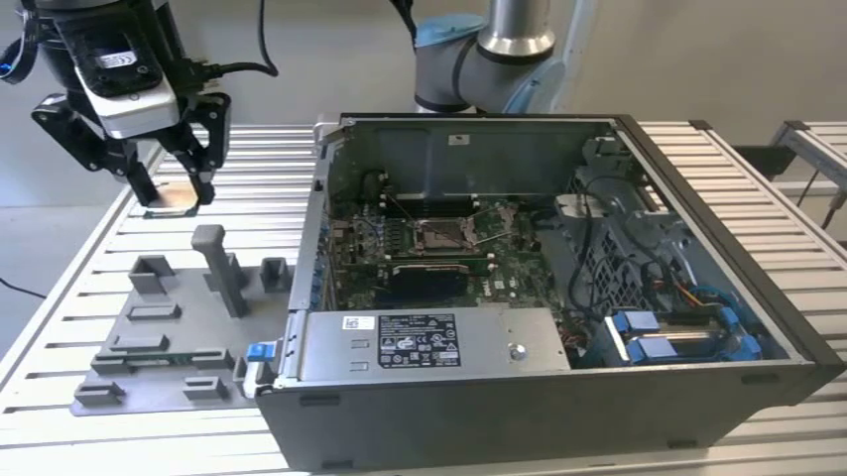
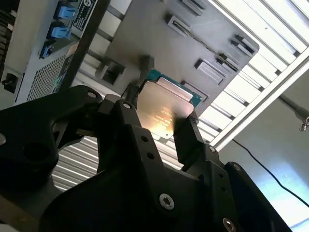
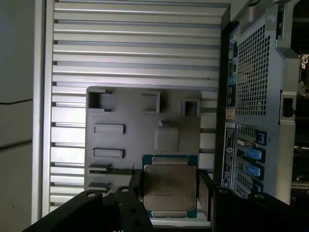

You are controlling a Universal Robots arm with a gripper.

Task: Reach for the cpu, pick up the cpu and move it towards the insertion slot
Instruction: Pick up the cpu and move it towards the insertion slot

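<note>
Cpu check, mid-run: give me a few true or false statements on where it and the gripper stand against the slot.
1. The cpu sits between the fingers of the gripper. True.
2. The cpu is already seated in the insertion slot. False: the slot holds no cpu, and the cpu is at the gripper, outside the computer case.
3. The computer case lies open, with the green board around the slot exposed. True.
4. The gripper hangs inside the case. False: it is to the exterior view's left of the case, near the grey fixture plate.
</note>
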